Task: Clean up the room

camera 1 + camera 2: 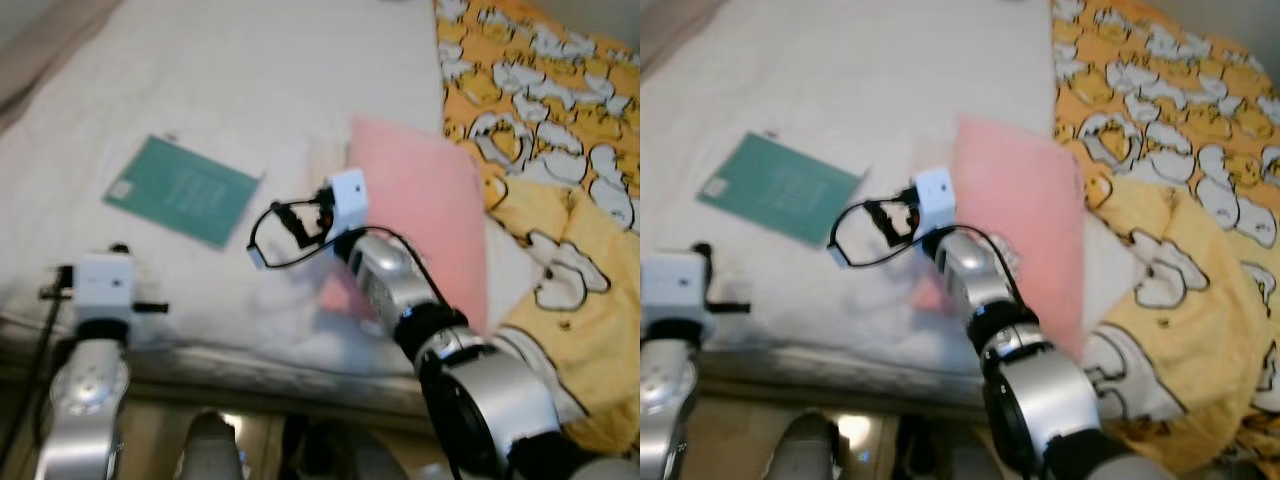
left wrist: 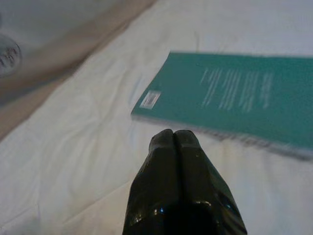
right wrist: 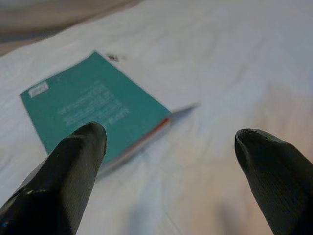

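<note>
A green book (image 1: 183, 190) is seen lying flat on the white bed sheet (image 1: 240, 90), its long axis running slantwise across the bed, from the far left toward the near right as viewed from the head. A pink pillow (image 1: 425, 210) is placed to its right, apart from it, and a yellow patterned blanket (image 1: 560, 150) is spread further right.

The right gripper (image 3: 168, 142) is held above the sheet between the book and the pillow, with its 2 black fingers (image 3: 73, 166) spread wide. In the right wrist view, the book's near corner is found just ahead of 1 finger, and bare sheet is seen ahead of the other; the book is therefore judged to lie ahead and off to the robot's left of the gap, not yet between the fingers.

The left gripper (image 2: 176, 139) is held low near the bed's edge, its 2 fingers pressed together and pointed at the book's long edge, which is seen close ahead but not touched.

The right gripper, being open, is judged readier to take the book. A shift to the robot's left would be needed so that the book's near corner is brought between the fingers.
</note>
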{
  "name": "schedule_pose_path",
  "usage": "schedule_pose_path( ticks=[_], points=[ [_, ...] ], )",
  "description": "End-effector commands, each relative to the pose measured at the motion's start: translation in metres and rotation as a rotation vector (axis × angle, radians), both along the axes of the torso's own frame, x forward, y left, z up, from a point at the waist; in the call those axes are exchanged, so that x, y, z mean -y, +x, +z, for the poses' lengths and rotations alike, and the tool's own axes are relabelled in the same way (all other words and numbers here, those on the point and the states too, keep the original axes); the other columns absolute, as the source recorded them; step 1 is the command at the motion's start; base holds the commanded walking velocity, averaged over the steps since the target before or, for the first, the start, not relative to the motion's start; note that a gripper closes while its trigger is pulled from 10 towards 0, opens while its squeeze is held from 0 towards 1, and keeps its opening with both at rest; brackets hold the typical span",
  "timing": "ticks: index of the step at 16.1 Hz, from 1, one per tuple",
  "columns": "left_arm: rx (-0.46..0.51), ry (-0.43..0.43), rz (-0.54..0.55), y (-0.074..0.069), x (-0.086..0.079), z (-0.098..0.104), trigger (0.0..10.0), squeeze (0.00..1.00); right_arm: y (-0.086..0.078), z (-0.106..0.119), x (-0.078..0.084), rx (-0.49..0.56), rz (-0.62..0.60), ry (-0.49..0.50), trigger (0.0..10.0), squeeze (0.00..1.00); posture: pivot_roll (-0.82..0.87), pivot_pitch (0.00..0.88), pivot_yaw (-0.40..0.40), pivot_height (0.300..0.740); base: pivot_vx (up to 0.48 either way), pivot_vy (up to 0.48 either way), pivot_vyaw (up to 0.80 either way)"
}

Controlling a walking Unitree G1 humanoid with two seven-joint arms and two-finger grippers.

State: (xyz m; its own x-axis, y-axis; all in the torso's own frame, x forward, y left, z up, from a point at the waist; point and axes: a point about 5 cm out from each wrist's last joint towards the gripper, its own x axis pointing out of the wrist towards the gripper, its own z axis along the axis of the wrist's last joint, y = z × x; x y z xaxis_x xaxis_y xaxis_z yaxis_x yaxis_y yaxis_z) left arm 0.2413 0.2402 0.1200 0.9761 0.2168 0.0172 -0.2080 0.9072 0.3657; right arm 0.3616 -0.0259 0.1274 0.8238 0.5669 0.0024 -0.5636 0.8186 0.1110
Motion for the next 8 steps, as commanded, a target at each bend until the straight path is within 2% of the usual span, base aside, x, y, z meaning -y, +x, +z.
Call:
schedule_pose_path(
  ticks=[1, 3, 4, 5, 6, 7, 8],
  points=[
    [-0.037, -0.007, -0.016, 0.003, 0.002, -0.008, 10.0, 0.0, -0.005, -0.007, 0.007, 0.056, -0.018, -0.05, 10.0, 0.0, 0.18, 0.163, -0.219, 0.74, 0.0, 0.0, 0.0],
    [-0.01, -0.023, -0.026, 0.015, 0.007, -0.006, 10.0, 0.0, -0.005, 0.001, 0.022, 0.174, -0.087, -0.087, 10.0, 0.0, 0.16, 0.112, -0.212, 0.74, 0.0, 0.0, 0.0],
    [0.013, -0.032, -0.033, 0.023, 0.01, -0.001, 10.0, 0.0, -0.003, 0.012, 0.039, 0.273, -0.226, -0.113, 10.0, 0.0, 0.15, 0.09, -0.203, 0.74, 0.0, 0.0, 0.0],
    [0.037, -0.083, -0.073, 0.03, 0.014, 0.002, 10.0, 0.0, -0.006, 0.016, 0.065, 0.321, -0.342, -0.118, 10.0, 0.0, 0.13, 0.05, -0.193, 0.74, 0.0, 0.0, 0.0],
    [0.04, -0.1, -0.088, 0.03, 0.015, 0.002, 10.0, 0.0, -0.01, 0.013, 0.077, 0.323, -0.387, -0.127, 10.0, 0.0, 0.13, 0.045, -0.192, 0.74, 0.0, 0.0, 0.0],
    [0.021, -0.124, -0.089, 0.03, 0.012, -0.003, 10.0, 0.0, -0.022, 0.002, 0.11, 0.31, -0.498, -0.178, 10.0, 0.0, 0.1, 0.025, -0.178, 0.74, 0.0, 0.0, 0.0],
    [0.016, -0.172, -0.061, 0.03, 0.006, -0.01, 10.0, 0.34, -0.033, -0.016, 0.135, 0.254, -0.558, -0.226, 10.0, 0.0, 0.09, 0.012, -0.166, 0.74, 0.0, 0.0, 0.0]
  ],
)
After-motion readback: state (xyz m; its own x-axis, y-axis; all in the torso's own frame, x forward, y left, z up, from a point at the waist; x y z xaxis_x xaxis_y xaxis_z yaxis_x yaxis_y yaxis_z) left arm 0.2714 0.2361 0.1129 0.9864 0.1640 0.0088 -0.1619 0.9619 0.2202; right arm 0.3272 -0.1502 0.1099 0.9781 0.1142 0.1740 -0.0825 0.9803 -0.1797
